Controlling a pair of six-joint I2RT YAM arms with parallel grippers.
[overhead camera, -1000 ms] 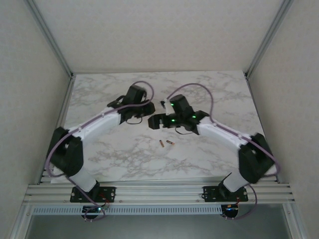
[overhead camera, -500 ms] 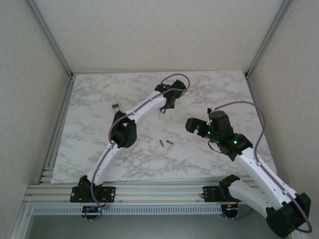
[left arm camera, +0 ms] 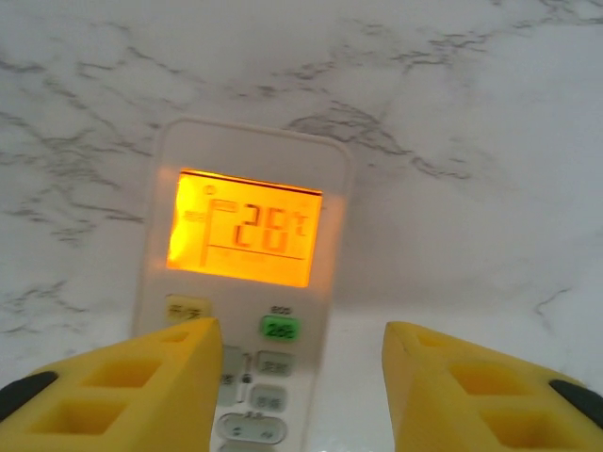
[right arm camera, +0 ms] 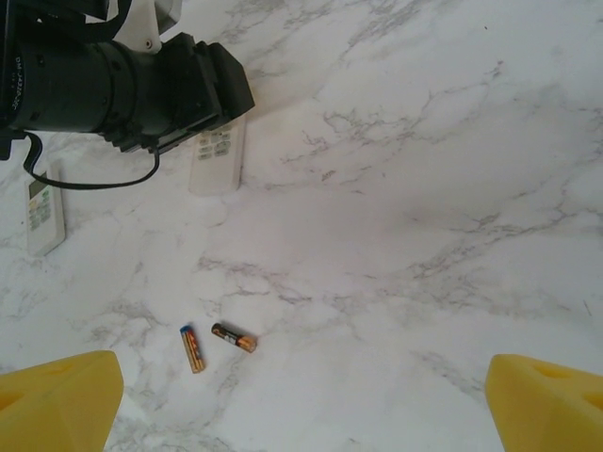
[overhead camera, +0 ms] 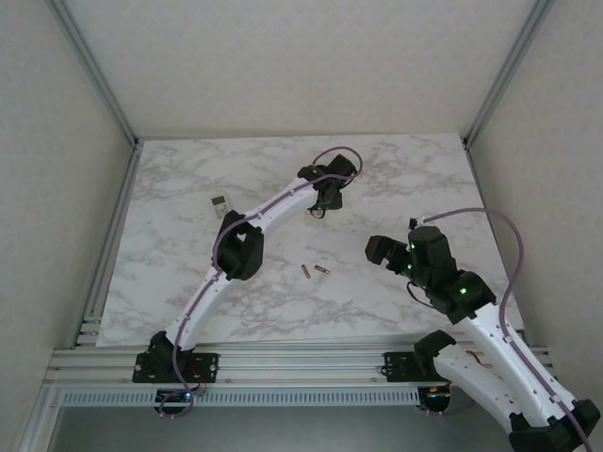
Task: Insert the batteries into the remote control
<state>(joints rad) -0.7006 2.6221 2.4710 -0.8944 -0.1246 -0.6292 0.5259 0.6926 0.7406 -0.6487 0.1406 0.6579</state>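
A: Batteries [right arm camera: 234, 337]: where, and how far along?
B: Two in sight, loose on the marble surface [overhead camera: 170, 273], side by side and just apart, roughly midway between the arms. Not in any remote.
A: Remote control?
B: Remote control [left arm camera: 240, 282] lying face up at far middle of the surface, directly under the wrist of the left arm [overhead camera: 254, 217]. Display lit orange, digits showing. Looks powered, so probably loaded. Back and cover hidden, can't confirm.
A: Left jaws?
B: Parted, straddling the button end of it. One side overlapping its edge in the wrist view, clear gap on the other side. No grip, by the look.
A: Right jaws?
B: Spread wide, empty. Hovering over bare surface off to the right of the batteries, apart from them.
A: Anything else out there?
B: Second remote [overhead camera: 220, 202] farther left, flat on the surface, untouched. Too small to read its display.
A: Progress call?
B: Guessing about halfway. One unit apparently live, two cells unplaced, second remote likely waiting for them.
A: Remaining?
B: Pick up each cell, get the back open, seat both with polarity right, close the cover. Tiny round cells on smooth marble, so likely to roll during the pick.
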